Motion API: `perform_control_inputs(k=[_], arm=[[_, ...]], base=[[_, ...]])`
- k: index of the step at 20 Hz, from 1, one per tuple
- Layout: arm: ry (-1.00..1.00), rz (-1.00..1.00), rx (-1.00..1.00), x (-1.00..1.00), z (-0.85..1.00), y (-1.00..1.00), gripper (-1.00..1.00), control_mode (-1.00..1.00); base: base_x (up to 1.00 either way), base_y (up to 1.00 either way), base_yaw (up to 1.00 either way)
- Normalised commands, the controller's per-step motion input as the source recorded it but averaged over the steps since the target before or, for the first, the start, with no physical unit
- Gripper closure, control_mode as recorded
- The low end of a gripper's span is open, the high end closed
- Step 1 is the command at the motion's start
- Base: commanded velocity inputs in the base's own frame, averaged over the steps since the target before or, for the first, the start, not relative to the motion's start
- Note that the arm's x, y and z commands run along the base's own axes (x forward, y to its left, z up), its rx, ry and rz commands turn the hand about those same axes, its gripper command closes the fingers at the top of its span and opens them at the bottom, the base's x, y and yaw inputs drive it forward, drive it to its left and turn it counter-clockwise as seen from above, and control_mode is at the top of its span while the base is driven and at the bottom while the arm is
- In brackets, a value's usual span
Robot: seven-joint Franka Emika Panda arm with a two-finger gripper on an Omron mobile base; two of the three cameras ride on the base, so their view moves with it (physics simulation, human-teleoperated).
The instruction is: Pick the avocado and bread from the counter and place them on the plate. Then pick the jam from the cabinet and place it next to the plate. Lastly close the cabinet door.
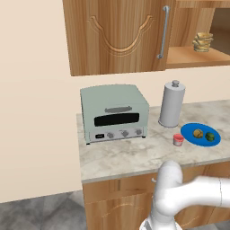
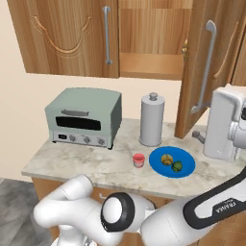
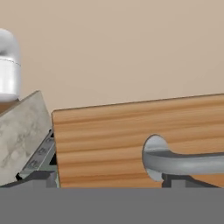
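**Open cabinet door with the hand at its handle**

Nearest, the gripper (image 2: 199, 137) sits beside the cabinet (image 2: 144, 38) door's grey handle (image 3: 183, 159); jaw spacing cannot be told. Beyond, on the counter (image 1: 117, 157), the red-lidded jam (image 2: 139, 160) stands just beside the blue plate (image 2: 188, 166) bearing bread (image 2: 166, 159) and avocado (image 2: 178, 166).

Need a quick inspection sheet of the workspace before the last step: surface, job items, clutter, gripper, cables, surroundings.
Surface: marbled counter, intact.
Job's things: avocado and bread lie on the blue plate; jam stands on the counter just left of the plate, apart from it; cabinet door is open.
Clutter: toaster oven, steel canister, stack of tan discs on the cabinet shelf.
Gripper: hand is at the open door's handle; fingers hidden, state not readable.
Cables: nothing seen.
Surroundings: beige wall, partly open wall cabinet, wooden base units.
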Motion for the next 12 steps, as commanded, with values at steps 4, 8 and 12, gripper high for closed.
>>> perform_control_inputs(k=[4, 8, 12], arm=[[0.02, 0.0, 0.0, 0.06, 0.01, 0.48, -1.0, -1.0], [0.02, 0.0, 0.0, 0.09, 0.0, 0.5, -1.0, -1.0], [0.03, 0.0, 0.0, 0.13, -0.02, 0.53, -1.0, -1.0]], base=[[0.0, 0.0, 0.0], [0.0, 0.0, 0.0], [0.0, 0.0, 0.0]])
